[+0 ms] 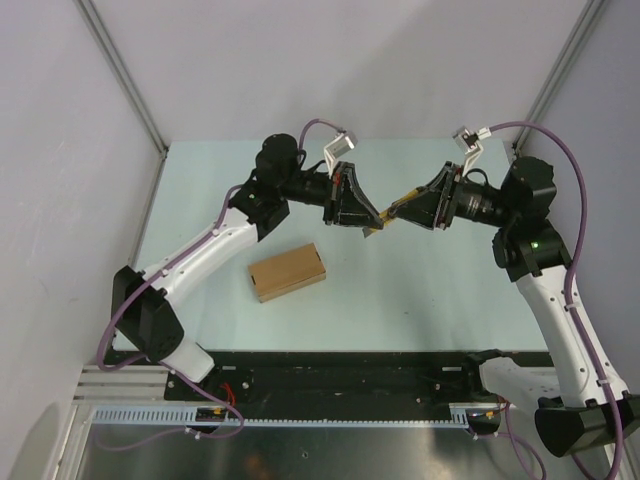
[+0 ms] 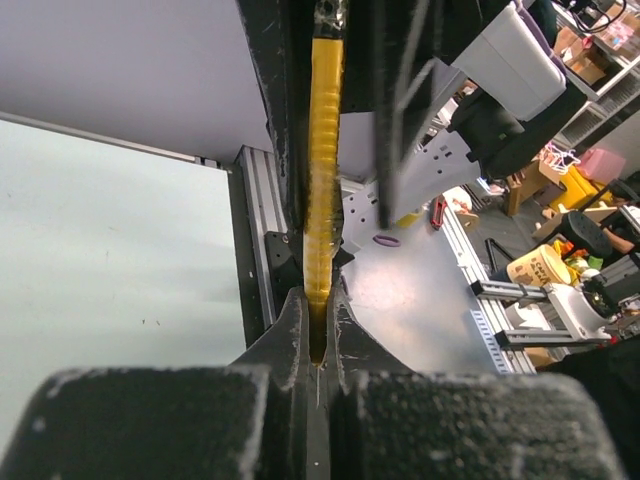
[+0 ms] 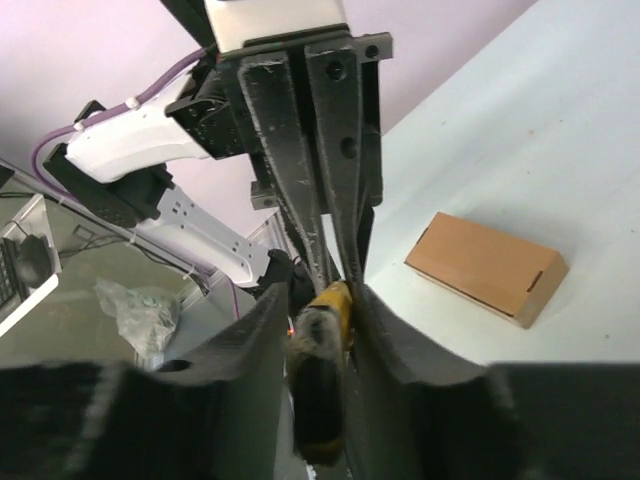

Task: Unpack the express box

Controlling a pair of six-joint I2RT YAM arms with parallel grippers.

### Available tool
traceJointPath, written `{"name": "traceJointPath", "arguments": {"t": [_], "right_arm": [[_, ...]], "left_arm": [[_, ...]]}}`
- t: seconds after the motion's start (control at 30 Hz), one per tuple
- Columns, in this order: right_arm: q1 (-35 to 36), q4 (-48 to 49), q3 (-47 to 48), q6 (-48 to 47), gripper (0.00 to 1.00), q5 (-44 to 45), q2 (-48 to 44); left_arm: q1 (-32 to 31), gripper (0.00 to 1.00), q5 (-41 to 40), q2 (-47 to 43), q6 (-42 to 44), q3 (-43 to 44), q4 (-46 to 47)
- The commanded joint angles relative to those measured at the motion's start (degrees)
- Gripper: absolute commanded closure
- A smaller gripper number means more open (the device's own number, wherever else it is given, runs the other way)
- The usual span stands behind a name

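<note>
Claws: left claw [image 2: 318,305] clamped tight on yellow utility knife [image 2: 323,150], right claw [image 3: 322,300] closing on its other end, knife hanging mid-air between them. On surface [image 1: 420,290], express box [image 1: 287,271] lies flat, well apart, nearer left arm [image 1: 200,255], looks unopened. Likely light, stiff, crushable: grip across long sides. No print readable.

Part of the utility knife [image 1: 384,219] is covered from overhead by the left claw [image 1: 367,222] and the right claw [image 1: 396,212]; much of its length is seen. Its far end is cut off by the top edge of the left wrist view, and its near end is blurred in the right wrist view. On the express box [image 1: 287,271], flap seams cannot be made out.
</note>
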Motion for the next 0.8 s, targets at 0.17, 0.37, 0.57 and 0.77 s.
{"name": "traceJointPath", "arguments": {"t": [0.17,0.37,0.57,0.77], "right_arm": [[-0.27,-2.04,0.29,0.23,1.00,4.25,-0.85],[-0.80,-1.78,0.29,1.36,1.00,8.29,-1.90],[-1.50,4.28,0.29,6.02,1.00,10.31,-1.38],[-1.41,9.65,0.29,11.03,1.00,8.82,-0.14]], "left_arm": [[0.87,0.81,1.98,-2.06,0.11,0.29,-0.10],[1.74,0.11,-3.35,-4.87,0.03,-1.64,-0.10],[1.92,0.11,-16.80,-8.83,-6.46,-6.82,2.43],[2.01,0.09,-25.43,-9.89,-25.44,-13.68,19.72]]}}
